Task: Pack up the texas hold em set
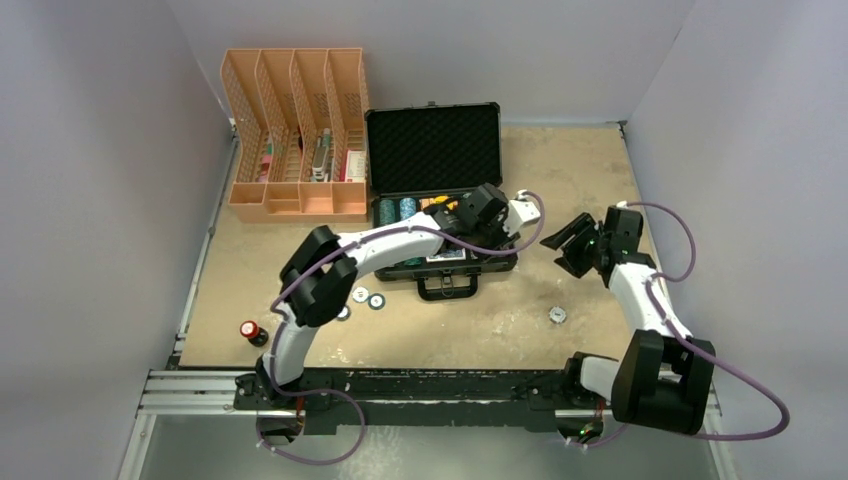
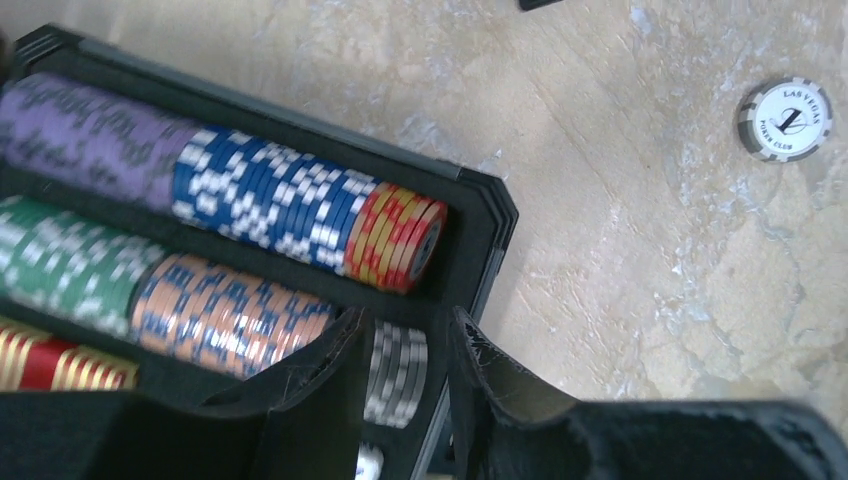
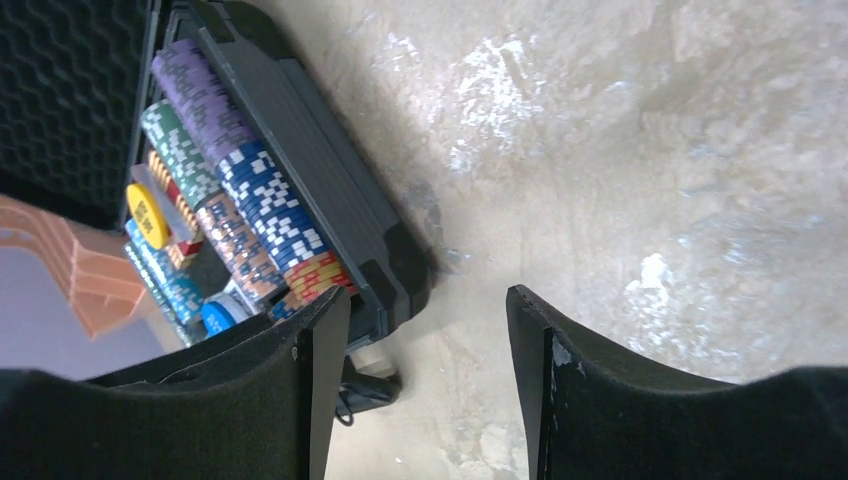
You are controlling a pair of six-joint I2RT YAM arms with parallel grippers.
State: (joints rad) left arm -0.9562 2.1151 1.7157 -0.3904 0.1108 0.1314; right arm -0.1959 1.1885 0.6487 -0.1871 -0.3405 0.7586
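- L claw (image 2: 405, 345): over the right end of the case (image 3: 330, 185) tray. Jaws partway open, fingers (image 2: 325, 385) either side of a short grey/white chip stack (image 2: 396, 372) sitting in its slot. Can't tell if the pads touch it; prob not gripped.
- R claw (image 3: 428, 340): jaws wide apart, nothing between them. Hangs above bare counter (image 3: 650, 150) just right of the case, not touching it.
- Case: open, mid-counter toward the back, foam-lined lid (image 1: 433, 148) upright.
- Tray rows hold chips on edge:
  - rightmost row, from back to front: purple chips (image 2: 90, 140), then blue/white chips (image 2: 270, 200), then red/yellow chips (image 2: 400, 235) at the row's end
  - next row: green chips (image 2: 60, 265), then orange/blue chips (image 2: 220, 315)
- Yellow disc (image 3: 148, 215) lies on top of the chips further in.
- Outside the case, on the counter:
  - a few loose chips (image 1: 377, 301) front-left of the case, near the L arm
  - lone white/grey chip (image 1: 557, 315) front-right, well apart from the case
- Orange organiser (image 1: 297, 130) just left of the lid.
- Red/black bottle (image 1: 250, 330) near the front-left counter edge.
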